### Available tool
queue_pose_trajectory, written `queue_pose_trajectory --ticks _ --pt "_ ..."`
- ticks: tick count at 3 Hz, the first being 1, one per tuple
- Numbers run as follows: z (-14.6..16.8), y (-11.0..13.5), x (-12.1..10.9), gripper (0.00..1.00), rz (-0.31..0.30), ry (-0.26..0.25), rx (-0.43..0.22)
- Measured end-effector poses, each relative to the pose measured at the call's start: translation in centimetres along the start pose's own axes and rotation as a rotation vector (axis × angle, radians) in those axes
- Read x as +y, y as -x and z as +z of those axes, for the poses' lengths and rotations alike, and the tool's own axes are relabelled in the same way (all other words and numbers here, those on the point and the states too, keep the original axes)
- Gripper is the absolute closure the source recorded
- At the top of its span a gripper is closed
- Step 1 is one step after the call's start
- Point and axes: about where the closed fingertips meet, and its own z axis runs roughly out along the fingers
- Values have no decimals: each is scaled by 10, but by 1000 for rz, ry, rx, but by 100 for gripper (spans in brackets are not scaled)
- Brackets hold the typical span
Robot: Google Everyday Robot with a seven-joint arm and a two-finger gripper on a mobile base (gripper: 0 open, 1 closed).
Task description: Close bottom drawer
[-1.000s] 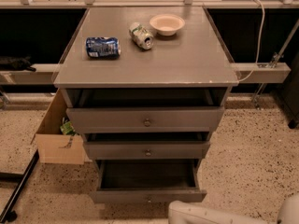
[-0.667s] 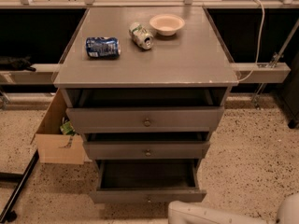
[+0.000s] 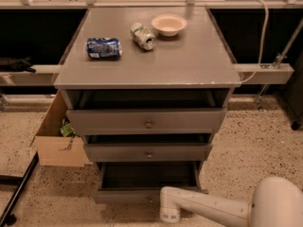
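The bottom drawer [image 3: 124, 195] of the grey cabinet [image 3: 151, 63] is pulled out, and its dark, shallow box is open to view. Its plain grey front faces me low in the camera view. A white arm link [image 3: 203, 206] reaches in from the lower right. The link's rounded end sits just in front of the drawer front's right part and covers a bit of it. My gripper is this rounded end. The two drawers above, each with a small knob, also stand partly open.
The middle drawer [image 3: 147, 152] and top drawer [image 3: 147, 122] jut out above the bottom one. A blue can [image 3: 103, 48], a crushed can [image 3: 143, 35] and a bowl [image 3: 169, 24] lie on the cabinet top. At the left stand a cardboard box [image 3: 57, 143] and a black pole [image 3: 19, 188].
The white arm link has moved up and a little to the left, closer to the bottom drawer's front. The bottom drawer has moved in slightly. The other drawers and the things on the cabinet top have not moved.
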Motion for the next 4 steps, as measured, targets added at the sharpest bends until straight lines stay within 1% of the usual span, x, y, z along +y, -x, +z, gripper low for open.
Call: queue_pose_trajectory --ticks 1,2,3,4 --pt "2 -7 17 100 8 20 6" --pt "3 -16 49 100 41 71 29" --pt "10 -8 82 100 110 115 46" --pt "10 -8 82 100 109 115 46"
